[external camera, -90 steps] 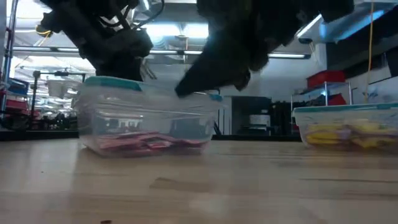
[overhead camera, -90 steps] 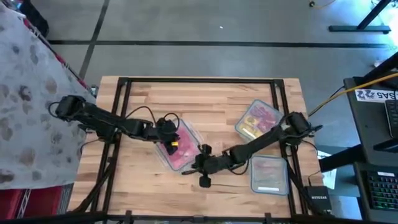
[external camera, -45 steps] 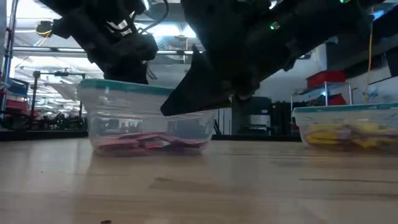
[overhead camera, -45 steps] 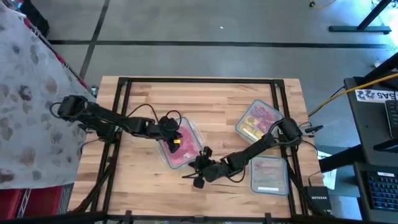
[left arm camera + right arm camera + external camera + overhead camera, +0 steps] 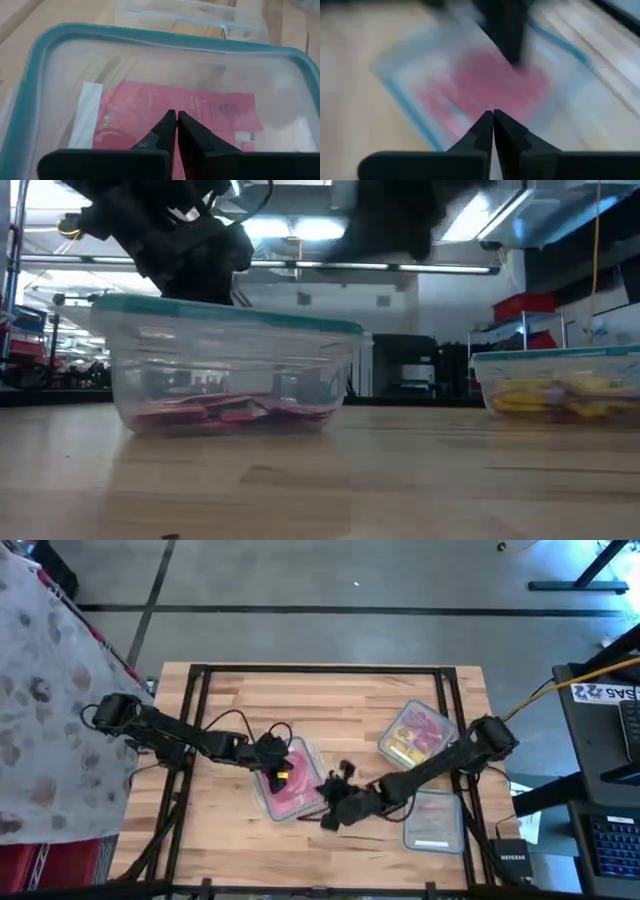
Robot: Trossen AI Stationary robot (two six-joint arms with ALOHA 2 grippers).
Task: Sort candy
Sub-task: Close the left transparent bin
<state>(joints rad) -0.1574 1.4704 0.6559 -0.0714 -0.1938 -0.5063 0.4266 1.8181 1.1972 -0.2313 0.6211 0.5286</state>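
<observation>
Since the red candy (image 5: 200, 112) lies flat in the tub (image 5: 30, 95), light and slick | left pincer (image 5: 176, 116) shut, empty, above it | right pincer (image 5: 492, 116) shut beside tub | you pinch a wrapper edge.

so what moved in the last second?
The right gripper swung from the table in front of the centre tub up toward the tub's right side, fingers shut. The tub shifted slightly. The left gripper stayed over the tub, shut, above the pink candy. The right-hand tubs are unchanged.
</observation>
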